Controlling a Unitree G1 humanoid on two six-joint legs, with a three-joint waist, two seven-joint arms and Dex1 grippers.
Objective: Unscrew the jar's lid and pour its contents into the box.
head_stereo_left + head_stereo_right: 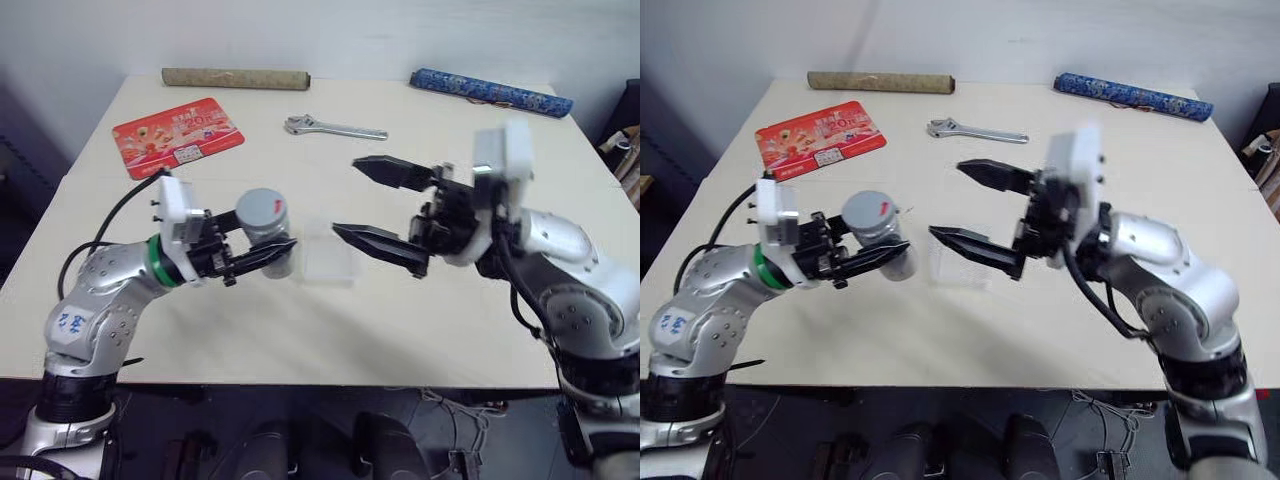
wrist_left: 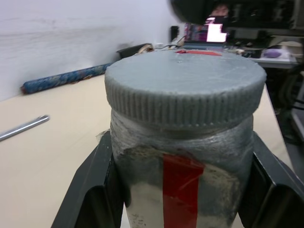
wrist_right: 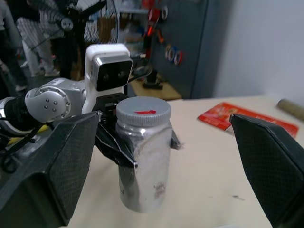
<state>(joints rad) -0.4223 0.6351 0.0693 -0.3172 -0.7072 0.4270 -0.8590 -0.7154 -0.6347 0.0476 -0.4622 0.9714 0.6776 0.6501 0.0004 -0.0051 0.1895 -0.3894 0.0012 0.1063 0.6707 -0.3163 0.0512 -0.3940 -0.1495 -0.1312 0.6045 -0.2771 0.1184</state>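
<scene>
Left pincer (image 1: 262, 256) clamps the upright jar (image 1: 264, 228) (lid (image 2: 185, 88) on), facing the gaping right pincer (image 1: 372, 203).

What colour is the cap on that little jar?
Grey, ribbed around its edge, with a small red mark on top; the lid shows best in the left wrist view.

The left hand (image 2: 183, 209) clamps the jar (image 2: 183, 180) between its two black fingers (image 2: 90, 190), the ribbed grey lid (image 2: 185, 92) still screwed on. A red stripe runs down the jar's side. Behind, a metal wrench (image 2: 23, 127) and a blue patterned roll (image 2: 64, 78) lie on the pale surface (image 2: 52, 166).
</scene>
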